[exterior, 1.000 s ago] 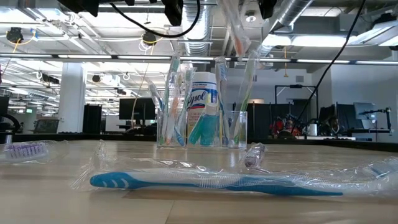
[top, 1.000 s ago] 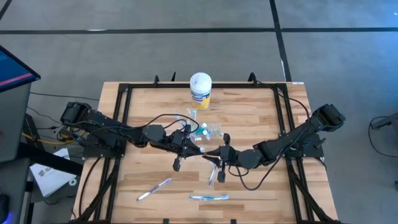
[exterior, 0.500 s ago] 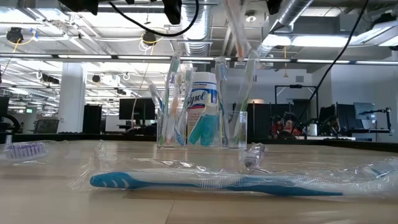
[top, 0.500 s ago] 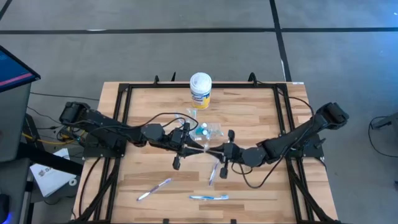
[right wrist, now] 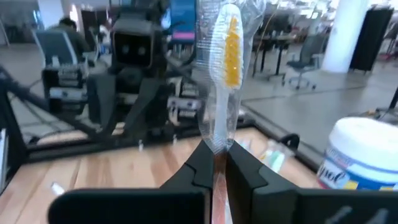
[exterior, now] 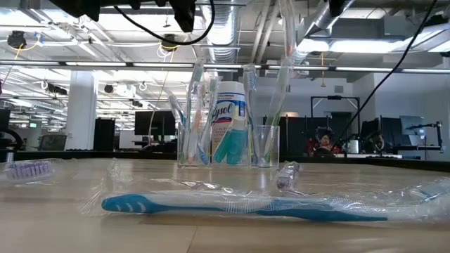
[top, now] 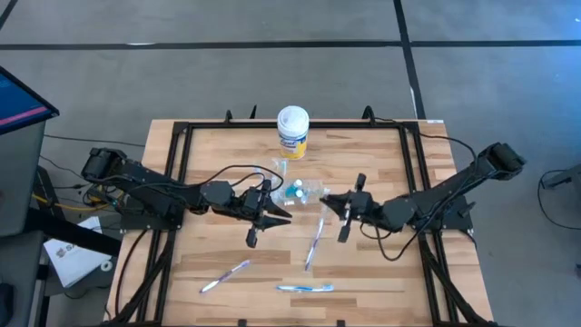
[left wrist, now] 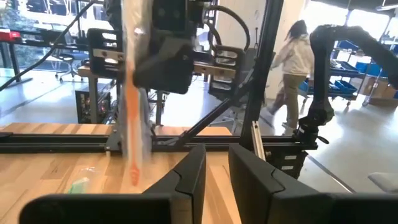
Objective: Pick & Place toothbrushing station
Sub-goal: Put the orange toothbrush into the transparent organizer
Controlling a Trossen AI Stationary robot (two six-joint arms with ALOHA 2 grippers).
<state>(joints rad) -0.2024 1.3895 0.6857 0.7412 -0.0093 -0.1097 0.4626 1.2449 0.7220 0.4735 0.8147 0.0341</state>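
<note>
tabletop (top: 381, 272): front edge mostly bare
right gripper (right wrist: 214, 163): mid-table, clamped on orange wrapped toothbrush (right wrist: 221, 74)
left gripper (left wrist: 216, 169): slightly apart, empty

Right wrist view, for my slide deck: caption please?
Right claw shut on wrapped orange toothbrush, white-lidded canister beside it.

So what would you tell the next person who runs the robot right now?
Right hand: shut on a wrapped orange-bristled toothbrush, held up above mid-table.
Left hand: open, empty, facing it.
Small see-through plastic cup: mid-table, several brushes already standing in it.
Left to do: the held brush, then three lying near the front: a blue wrapped toothbrush, a purple-tipped toothbrush and a white wrapped toothbrush.
</note>
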